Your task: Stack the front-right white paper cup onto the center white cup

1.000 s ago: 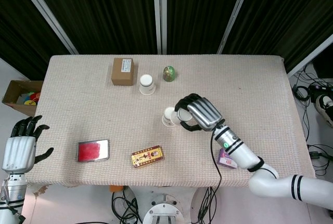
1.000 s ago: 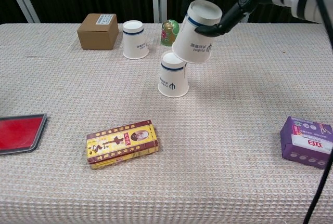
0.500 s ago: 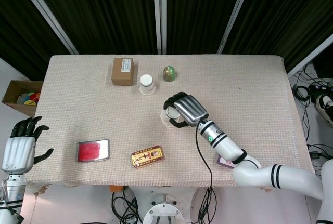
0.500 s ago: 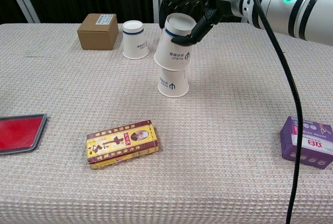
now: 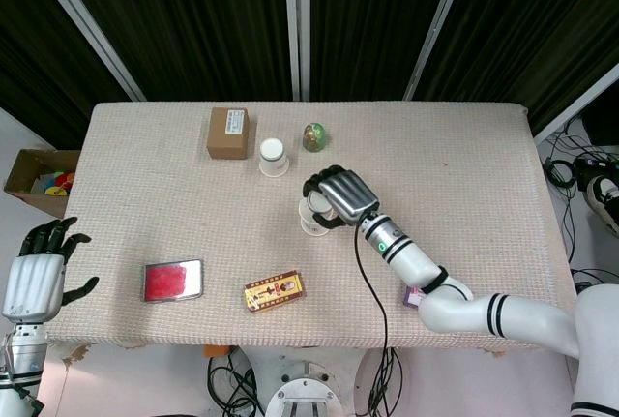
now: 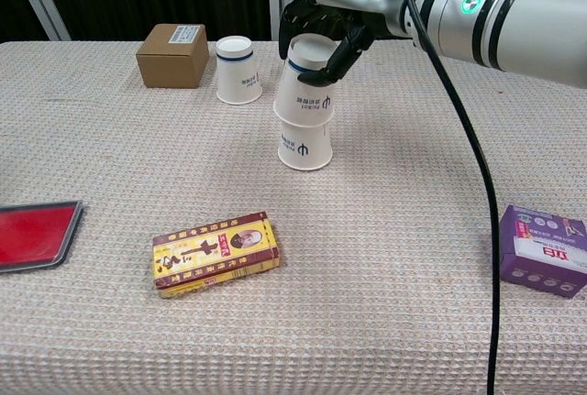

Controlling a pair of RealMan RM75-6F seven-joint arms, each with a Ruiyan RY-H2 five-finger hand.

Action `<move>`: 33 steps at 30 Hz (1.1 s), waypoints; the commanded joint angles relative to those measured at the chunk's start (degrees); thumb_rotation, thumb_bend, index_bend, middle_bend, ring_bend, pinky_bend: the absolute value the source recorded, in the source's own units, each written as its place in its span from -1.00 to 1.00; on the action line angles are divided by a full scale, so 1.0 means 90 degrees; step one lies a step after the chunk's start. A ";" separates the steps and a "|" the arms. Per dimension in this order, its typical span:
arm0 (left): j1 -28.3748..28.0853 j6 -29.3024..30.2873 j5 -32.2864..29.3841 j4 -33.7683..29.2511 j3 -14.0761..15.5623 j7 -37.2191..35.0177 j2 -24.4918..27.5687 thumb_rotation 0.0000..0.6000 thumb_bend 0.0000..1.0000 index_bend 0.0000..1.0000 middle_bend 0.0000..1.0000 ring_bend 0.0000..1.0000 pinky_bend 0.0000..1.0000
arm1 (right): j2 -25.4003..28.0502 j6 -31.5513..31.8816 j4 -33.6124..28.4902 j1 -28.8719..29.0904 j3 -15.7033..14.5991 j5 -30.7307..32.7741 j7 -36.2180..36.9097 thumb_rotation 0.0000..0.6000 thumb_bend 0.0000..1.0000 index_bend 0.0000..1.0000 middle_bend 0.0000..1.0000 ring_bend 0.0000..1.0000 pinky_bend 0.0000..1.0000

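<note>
- The right hand (image 6: 323,24) is gripping the inverted white paper cup (image 6: 307,83), partly hiding the centre white cup (image 6: 305,146) beneath.
- The left hand (image 5: 39,267), spread and holding nothing, is sitting at lower left, off the table edge (image 5: 68,340).

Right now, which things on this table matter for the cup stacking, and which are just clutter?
In the job:
held white paper cup
center white paper cup
right hand

Lying about:
third white cup
brown cardboard box
green drink can
yellow packet
red tray
purple packet

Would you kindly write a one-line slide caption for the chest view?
Right hand holds an upturned white paper cup on the center cup.
</note>
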 commanded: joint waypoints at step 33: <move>0.0657 0.0480 -0.0151 0.0075 0.0232 -0.0369 0.0122 1.00 -0.75 -0.29 -0.68 -0.75 -0.68 | -0.1680 -0.2000 0.4071 0.3174 -0.0600 0.3415 -0.1723 1.00 -0.65 -0.93 -0.71 -0.94 -0.74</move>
